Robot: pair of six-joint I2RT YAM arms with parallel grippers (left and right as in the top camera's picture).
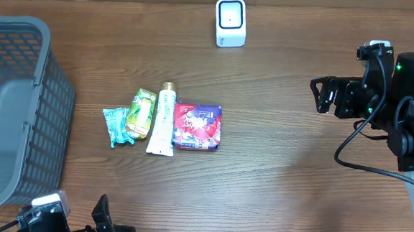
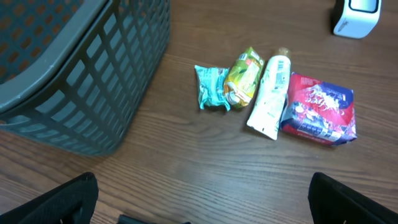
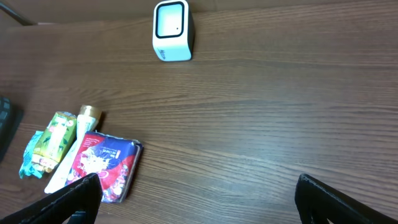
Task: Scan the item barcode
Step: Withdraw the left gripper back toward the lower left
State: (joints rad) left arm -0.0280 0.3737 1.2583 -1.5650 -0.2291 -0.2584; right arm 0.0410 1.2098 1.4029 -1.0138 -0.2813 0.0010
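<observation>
Your left claw (image 2: 200, 202) is released: its two fingers (image 2: 57, 200) stand wide apart at the bottom corners of the left wrist view and grasp nothing. Seen from overhead, that arm sits at the near edge of the desk (image 1: 297, 179), towards the left corner. Your right claw (image 1: 325, 95) is released as well, jaws spread and empty. It hangs over the right side of the desk, well apart from the goods. The things you could scan lie in a short row a little left of the desk's middle, each touching its neighbour. From the left they are a teal packet (image 1: 116, 125), a green pouch (image 1: 141, 113), a white tube (image 1: 162, 124) with its gold cap pointing to the far edge, and a red and purple packet (image 1: 198, 126). None of them is in either claw, and you cannot read a barcode on any of them from these views. The white scanner (image 1: 231, 22) stands upright at the far edge, near its middle and well apart from the row. A grey basket (image 1: 13, 111) fills the left edge of the desk, near the teal packet but not touching it.
</observation>
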